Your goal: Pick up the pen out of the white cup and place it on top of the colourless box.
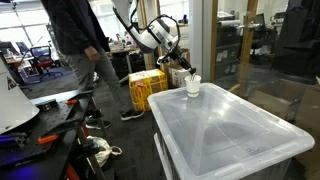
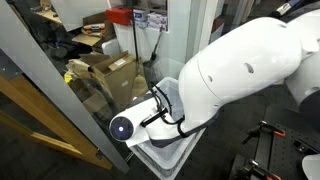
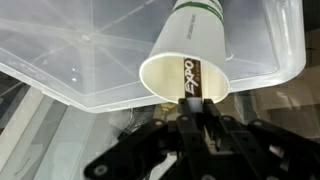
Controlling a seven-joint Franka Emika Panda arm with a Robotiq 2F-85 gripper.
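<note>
A white paper cup (image 3: 190, 45), cone-shaped with a green band near its base, stands on the flat lid of a large colourless plastic box (image 3: 70, 50). The lid is glossy and see-through, with moulded ridges running out from its middle. In the wrist view the cup's round mouth faces the camera. Inside it leans the pen (image 3: 192, 78), a dark, cylindrical marker with "EXPO" printed in white along its barrel.

The black, angular claw (image 3: 196, 112) is narrow. Its two fingers sit close on either side of the pen's upper end, and they appear to pinch it while the pen is still inside the cup.

In an exterior view the cup (image 1: 193, 87) sits near the far edge of the box (image 1: 230, 130), with the claw (image 1: 186, 70) directly over it. In an exterior view the smooth, rounded white shell of the arm (image 2: 250, 70) fills about a third of the picture.
</note>
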